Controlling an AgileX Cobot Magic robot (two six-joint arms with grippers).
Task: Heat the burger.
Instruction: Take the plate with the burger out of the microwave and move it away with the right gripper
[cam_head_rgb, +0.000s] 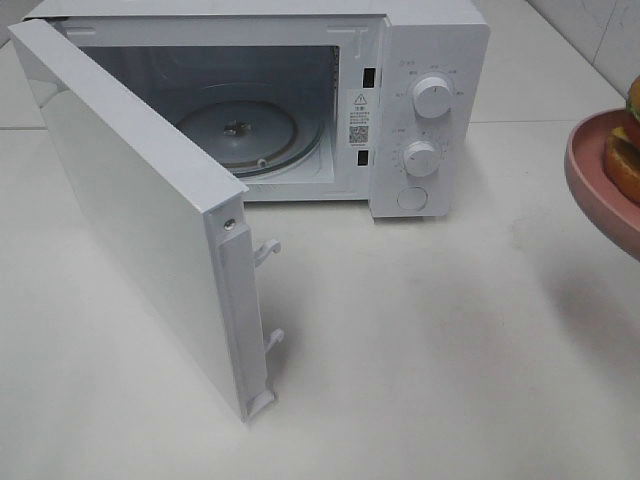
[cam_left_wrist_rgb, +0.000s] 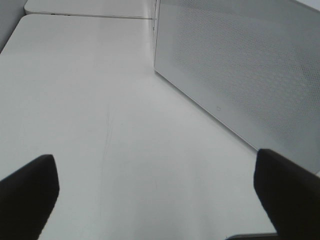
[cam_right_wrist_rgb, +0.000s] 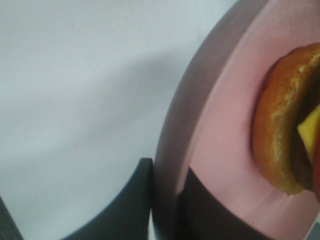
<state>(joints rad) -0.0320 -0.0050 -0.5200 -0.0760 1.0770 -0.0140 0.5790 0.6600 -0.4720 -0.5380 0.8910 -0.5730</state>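
Observation:
The burger (cam_head_rgb: 627, 150), with a golden-brown bun and yellow cheese, sits on a pink round plate (cam_head_rgb: 592, 185) at the right edge of the high view, held above the table. In the right wrist view my right gripper (cam_right_wrist_rgb: 167, 187) is shut on the plate's rim (cam_right_wrist_rgb: 225, 130), one finger under it and one over it, with the burger (cam_right_wrist_rgb: 277, 125) close by. My left gripper (cam_left_wrist_rgb: 157, 182) is open and empty, low over the table beside the outside of the microwave door (cam_left_wrist_rgb: 240, 65). Neither gripper shows in the high view.
A white microwave (cam_head_rgb: 425, 60) stands at the back of the table. Its door (cam_head_rgb: 130, 210) is swung wide open toward the front left. The glass turntable (cam_head_rgb: 240, 130) inside is bare. Two dials (cam_head_rgb: 432, 98) and a button are on its right panel.

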